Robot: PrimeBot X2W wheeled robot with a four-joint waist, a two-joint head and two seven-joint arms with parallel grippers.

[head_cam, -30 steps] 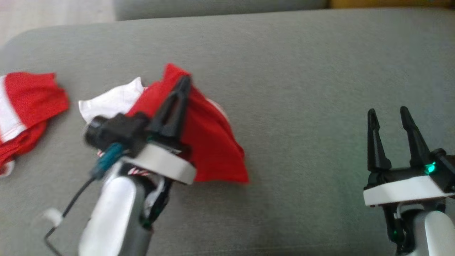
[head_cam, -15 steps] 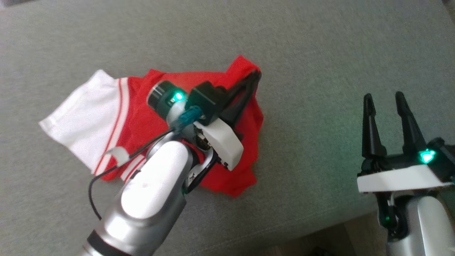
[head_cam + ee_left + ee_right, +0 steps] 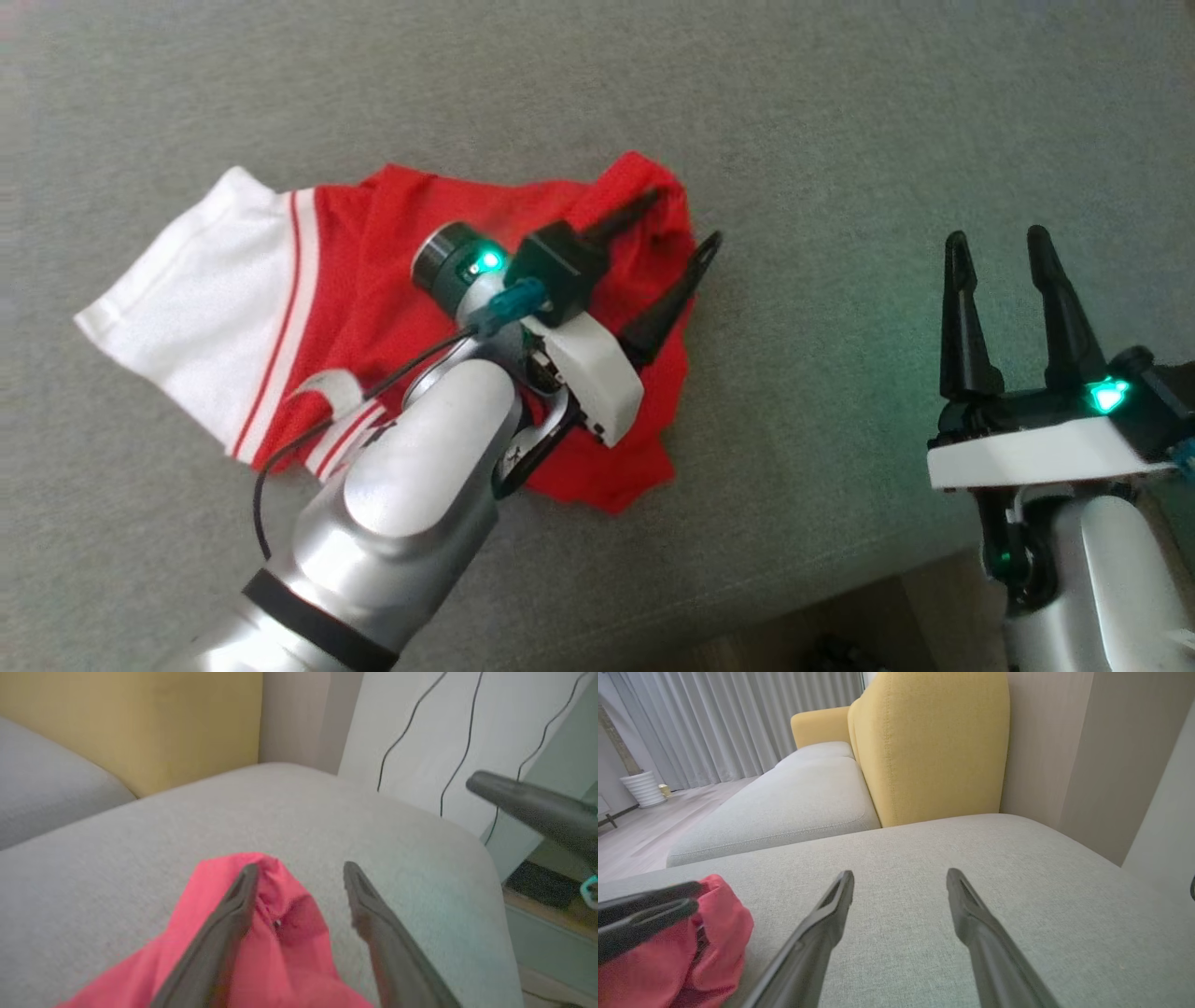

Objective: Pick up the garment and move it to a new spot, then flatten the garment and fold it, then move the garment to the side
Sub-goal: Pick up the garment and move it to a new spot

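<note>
The left gripper (image 3: 684, 217), shut on the garment (image 3: 355, 271) a moment ago, now has its fingers apart, one over the red cloth, one just past its edge. The garment lies crumpled on the cushion (image 3: 840, 121) under it, released; the move looks done, flattening comes next. The right gripper (image 3: 995, 235) stands open, well clear

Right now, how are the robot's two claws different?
The left gripper sits over the edge of the red and white garment; the right gripper hangs above the grey sofa cushion, away from the garment. The left gripper points slanted across the head view; the right gripper points straight up it. Both are open, dark and two-fingered.
</note>
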